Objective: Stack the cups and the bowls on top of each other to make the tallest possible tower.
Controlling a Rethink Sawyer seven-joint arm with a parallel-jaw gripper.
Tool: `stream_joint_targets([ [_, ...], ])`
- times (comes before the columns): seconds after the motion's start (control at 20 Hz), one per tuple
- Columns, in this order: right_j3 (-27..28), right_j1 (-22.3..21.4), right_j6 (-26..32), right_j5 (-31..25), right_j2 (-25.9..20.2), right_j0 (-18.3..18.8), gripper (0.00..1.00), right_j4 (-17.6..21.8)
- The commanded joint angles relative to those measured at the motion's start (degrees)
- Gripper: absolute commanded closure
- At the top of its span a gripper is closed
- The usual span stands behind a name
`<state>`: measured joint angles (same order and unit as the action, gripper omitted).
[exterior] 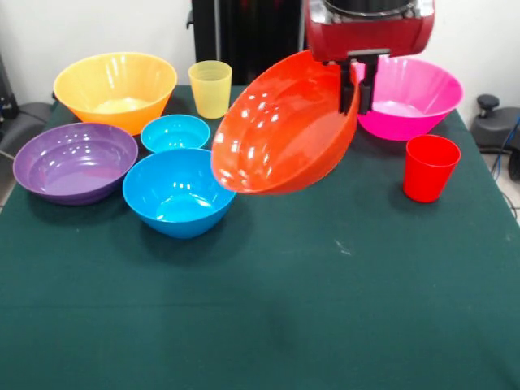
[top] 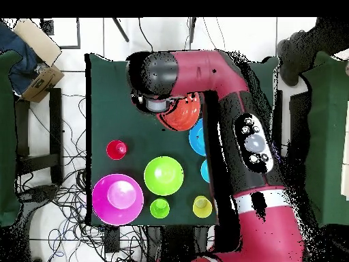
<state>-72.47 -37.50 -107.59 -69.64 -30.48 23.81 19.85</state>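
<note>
My gripper (exterior: 355, 93) is shut on the rim of the red-orange bowl (exterior: 284, 126) and holds it tilted in the air above the table's middle. On the cloth stand the big blue bowl (exterior: 179, 193), small blue bowl (exterior: 175, 132), purple bowl (exterior: 75, 162), yellow-orange bowl (exterior: 114, 89), yellow cup (exterior: 210, 88), pink bowl (exterior: 410, 97) and red cup (exterior: 430, 166). The overhead view shows the green bowl (top: 163, 175) and green cup (top: 159, 207), which are hidden in the front view. All stand apart; no tower shows.
The table is covered by a dark green cloth (exterior: 325, 309). My arm (top: 232, 116) hides the purple and yellow-orange bowls in the overhead view. A cardboard box (top: 41, 78) and cables lie on the floor beside the table.
</note>
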Motion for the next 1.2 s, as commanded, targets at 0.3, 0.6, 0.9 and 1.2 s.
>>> stream_joint_targets([
  [0.3, -4.0, 3.3, 4.6, -11.6, 3.3, -1.9, 1.0, 4.5],
  [0.6, 0.8, 7.5, 5.2, -14.0, 4.1, -2.6, 1.0, 6.3],
  [0.9, 12.4, 13.9, 5.5, -22.7, 4.1, -4.5, 1.0, 7.4],
  [1.2, 26.1, 22.7, 4.4, -31.1, 3.6, -5.7, 1.0, 8.5],
])
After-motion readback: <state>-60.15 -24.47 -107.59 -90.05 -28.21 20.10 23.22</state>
